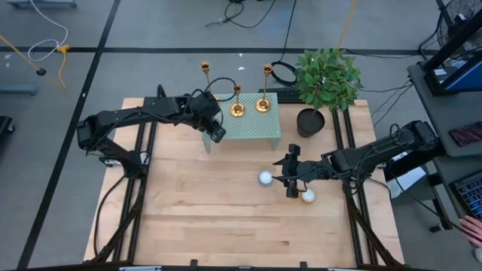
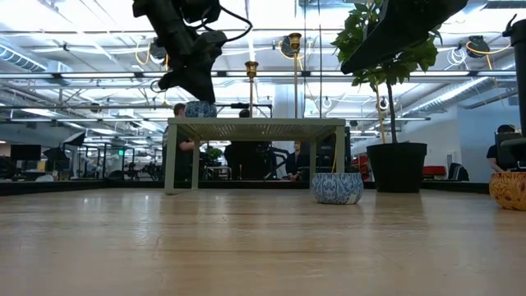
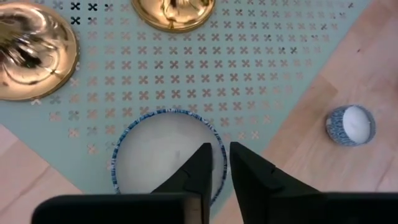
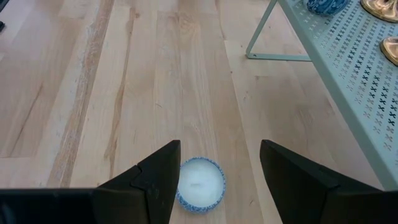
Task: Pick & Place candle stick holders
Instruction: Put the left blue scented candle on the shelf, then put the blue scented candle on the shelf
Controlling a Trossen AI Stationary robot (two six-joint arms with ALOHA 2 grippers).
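Three gold candle stick holders stand upright on a pale green perforated stand (image 1: 256,129): left (image 1: 205,69), its base hidden by my left arm, middle (image 1: 237,108) and right (image 1: 263,102). Two of the round bases show in the left wrist view (image 3: 31,56) (image 3: 174,12). My left gripper (image 1: 216,134) is over the stand's near left corner, shut on a blue-white tea-light cup (image 3: 161,149). My right gripper (image 1: 291,179) is open high over the wood. A white tea-light (image 4: 199,180) stands on the table between and just ahead of its fingers, untouched. My left gripper has the tea-light cup's rim (image 3: 219,142) between its two fingers, one finger (image 3: 198,169) over the wax inside and one outside. The fingers come from above, pointing down. The cup stands upright on the green stand (image 3: 261,74).
A potted plant (image 1: 325,79) in a dark pot (image 1: 309,122) stands at the stand's right end. Another tea-light (image 1: 308,196) lies beside my right wrist. In the low view an orange cup (image 2: 508,189) shows at the right. People sit in the room behind.
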